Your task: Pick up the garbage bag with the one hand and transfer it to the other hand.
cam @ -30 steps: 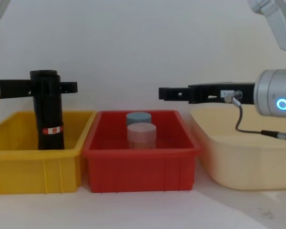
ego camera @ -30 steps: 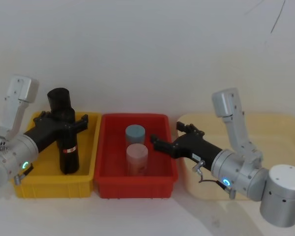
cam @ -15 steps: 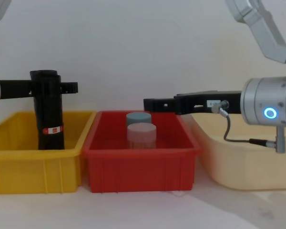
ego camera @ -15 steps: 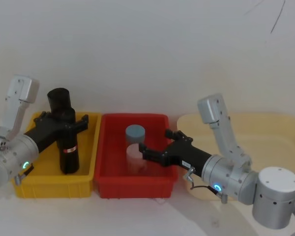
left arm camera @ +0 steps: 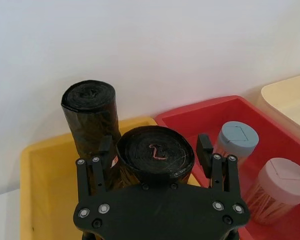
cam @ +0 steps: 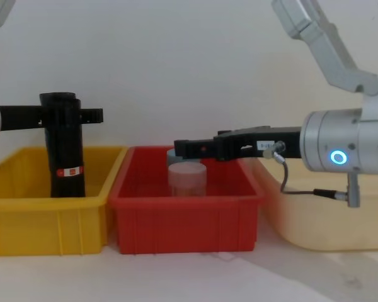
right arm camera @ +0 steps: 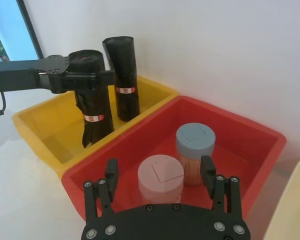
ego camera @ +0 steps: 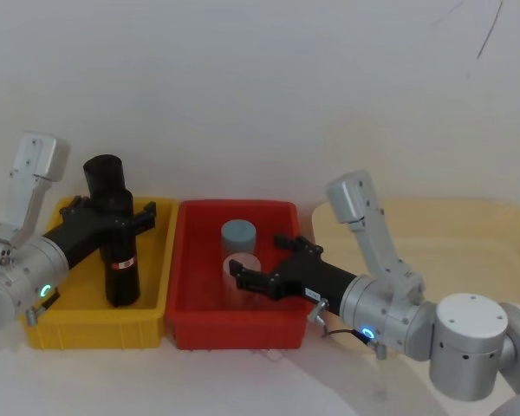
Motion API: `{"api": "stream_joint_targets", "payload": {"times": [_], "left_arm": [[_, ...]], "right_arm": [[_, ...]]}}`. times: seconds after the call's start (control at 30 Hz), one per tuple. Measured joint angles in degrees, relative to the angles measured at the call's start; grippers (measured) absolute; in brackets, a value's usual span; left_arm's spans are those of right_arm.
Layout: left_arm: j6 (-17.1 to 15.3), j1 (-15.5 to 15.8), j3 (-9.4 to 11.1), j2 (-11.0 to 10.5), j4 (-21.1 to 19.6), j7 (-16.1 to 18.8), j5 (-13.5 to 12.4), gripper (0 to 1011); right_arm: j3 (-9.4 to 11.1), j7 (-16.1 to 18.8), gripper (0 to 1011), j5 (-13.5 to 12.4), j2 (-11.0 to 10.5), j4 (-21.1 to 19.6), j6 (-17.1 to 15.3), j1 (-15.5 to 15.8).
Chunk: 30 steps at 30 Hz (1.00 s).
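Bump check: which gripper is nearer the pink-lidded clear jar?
Right. Right gripper hovers above the jar; left gripper is open around a rolled black garbage bag over the yellow bin.

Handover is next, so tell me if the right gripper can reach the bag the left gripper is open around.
Probably yes: the right gripper, open above the jars, is level with the bag between the left gripper's open fingers, with only open air between.

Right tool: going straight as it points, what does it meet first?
Probably the garbage bag between the left tool's open fingers; the right tool seems to clear the pink-lidded jar, but depth is unclear.
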<state>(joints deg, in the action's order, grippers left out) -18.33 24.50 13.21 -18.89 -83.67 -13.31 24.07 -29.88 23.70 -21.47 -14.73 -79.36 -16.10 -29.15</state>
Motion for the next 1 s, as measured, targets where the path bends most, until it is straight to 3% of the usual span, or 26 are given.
{"api": "stream_joint_targets", "payload": {"times": [1.0], "left_arm": [[-0.01, 0.01, 0.00, 0.00, 0.02, 0.01, 0.00, 1000]], "right_arm": [[-1.61, 0.57, 1002, 2.28, 2.78, 7.41, 2.45, -3.46]]}}
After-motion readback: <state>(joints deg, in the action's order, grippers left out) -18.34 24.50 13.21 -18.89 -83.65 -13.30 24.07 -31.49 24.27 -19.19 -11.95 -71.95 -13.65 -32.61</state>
